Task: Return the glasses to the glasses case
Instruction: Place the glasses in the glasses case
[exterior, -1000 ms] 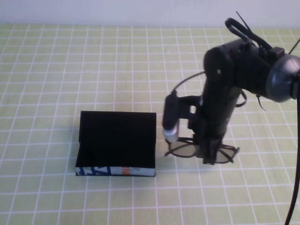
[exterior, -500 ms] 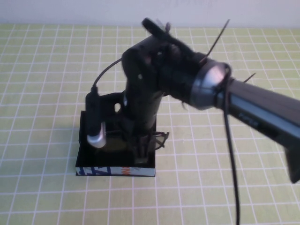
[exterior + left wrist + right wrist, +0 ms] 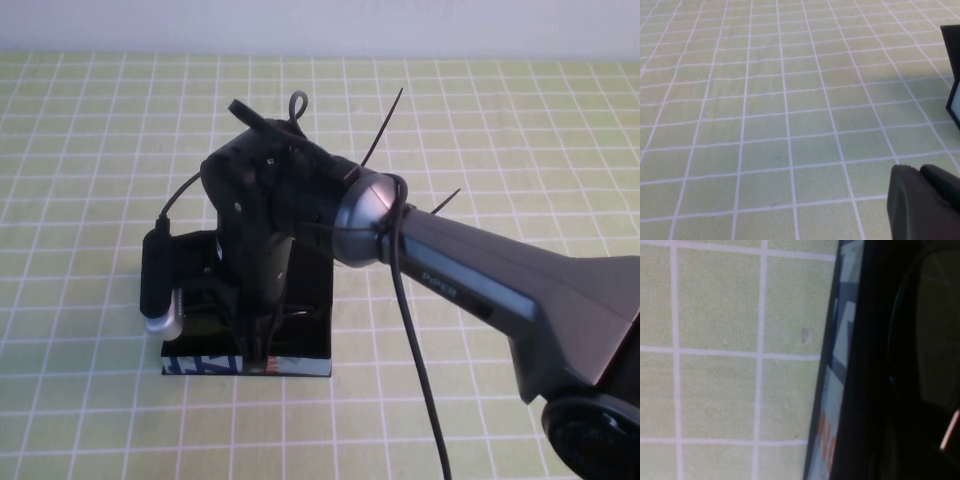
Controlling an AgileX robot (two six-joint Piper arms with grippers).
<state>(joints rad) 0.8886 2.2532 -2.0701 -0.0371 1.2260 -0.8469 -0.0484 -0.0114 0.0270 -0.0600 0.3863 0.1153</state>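
The right gripper (image 3: 262,345) reaches down into the open glasses case (image 3: 310,340) on the checked tablecloth (image 3: 90,150).

Right arm stretched from the desk's near right corner toward its left-centre, right gripper (image 3: 262,350) pointing straight down, left gripper (image 3: 925,200) low over the desk, off to the left

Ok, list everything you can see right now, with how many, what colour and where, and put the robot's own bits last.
glasses case: one, matte black, white front with blue and orange print, on the table left of centre.
glasses: one pair, black rims, over the open case under the right gripper, mostly hidden.
table: one, light green with a white grid, under everything.
right gripper: one, black, down at the case's front edge with the glasses.
left gripper: one, black, parked over bare table beside the case's side.
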